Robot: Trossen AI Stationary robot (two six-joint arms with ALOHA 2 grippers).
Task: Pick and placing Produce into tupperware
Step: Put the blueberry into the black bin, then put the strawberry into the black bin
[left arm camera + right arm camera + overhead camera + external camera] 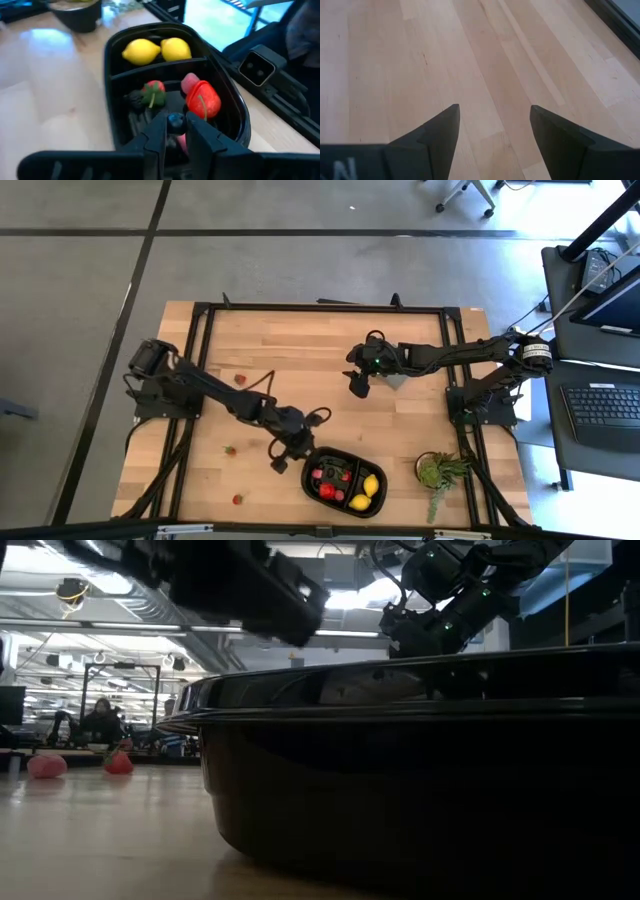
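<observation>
We held a small dark blueberry [175, 120] pinched between the fingers of our left gripper [175, 131], which hung at the near edge of the black tupperware [310, 487] in the high view. The berry was so tiny that only the very fingertips could trap it, so the fingers were pressed nearly together on it. Just ahead of that gripper lay the tray's larger compartment, already holding a red strawberry [204, 98], a second strawberry with a green cap [153, 92] and a dark berry [134, 99]. Beyond the divider, farther from the gripper, sat 2 lemons [141, 51], kept apart from the soft fruit. We judged that the gripper stood there so the blueberry could drop among the berries without rolling off the wood.

Behind and to the side of our left gripper, 3 red pieces waited on the table [330, 360]: 1 by the arm [239, 379], 1 close by [230, 450] and 1 near the table's front edge [237, 499]. So we judged the task well along but unfinished.

Our right gripper [358, 387] waited well apart over bare wood, its fingers [440, 131] spread wide and holding nothing. A potted plant [438, 472] stood on the far side of the tray from our left gripper.
</observation>
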